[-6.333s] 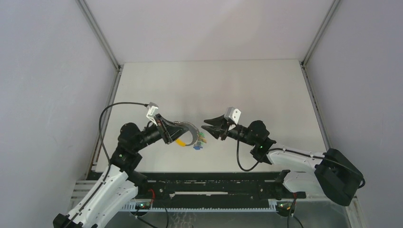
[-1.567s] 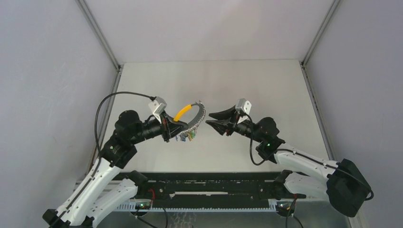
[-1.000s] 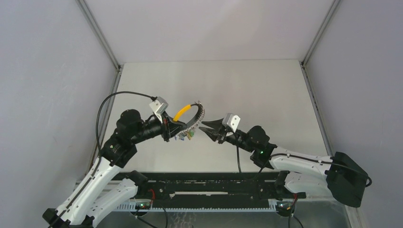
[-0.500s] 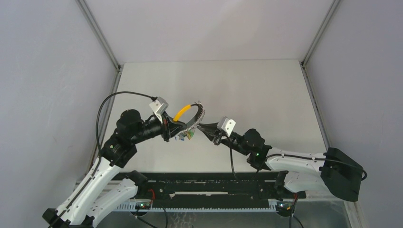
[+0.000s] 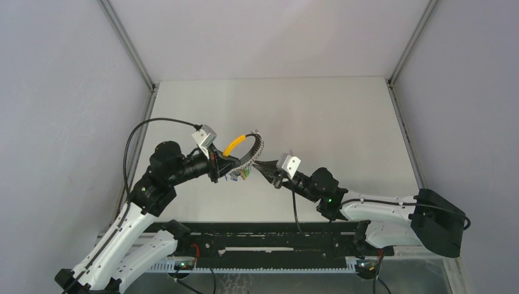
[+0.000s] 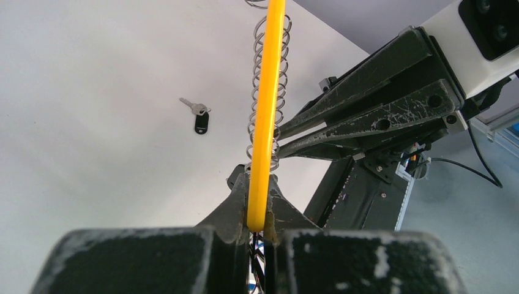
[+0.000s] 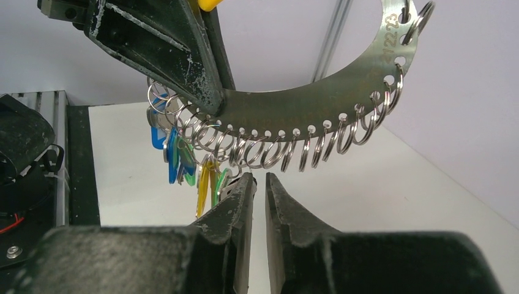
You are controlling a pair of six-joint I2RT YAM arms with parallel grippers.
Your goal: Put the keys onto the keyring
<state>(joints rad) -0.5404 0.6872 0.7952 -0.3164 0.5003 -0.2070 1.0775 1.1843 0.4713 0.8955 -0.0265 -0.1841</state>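
Note:
My left gripper [image 6: 258,184] is shut on the keyring's metal plate and holds the keyring [image 5: 252,147] upright above the table. Its curved metal plate [image 7: 318,104] carries a row of small split rings, with blue, green and yellow tags [image 7: 177,156] hanging at one end. My right gripper [image 7: 257,179] points up at the rings from below. Its jaws stand almost together with a thin slit between them, and the tips touch the bottoms of the rings. Whether a ring is pinched does not show. The key [image 6: 199,117], silver with a black tag, lies loose on the table.
The white table [image 5: 318,116] lies between grey side walls with metal corner posts. The black rail [image 5: 269,236] with the arm bases runs along the near edge. Both arms [image 5: 367,205] meet at centre left, above the table.
My right gripper moved left and up to the keyring's rings, and its jaws narrowed from clearly open to nearly together. My left gripper turned and raised the keyring.

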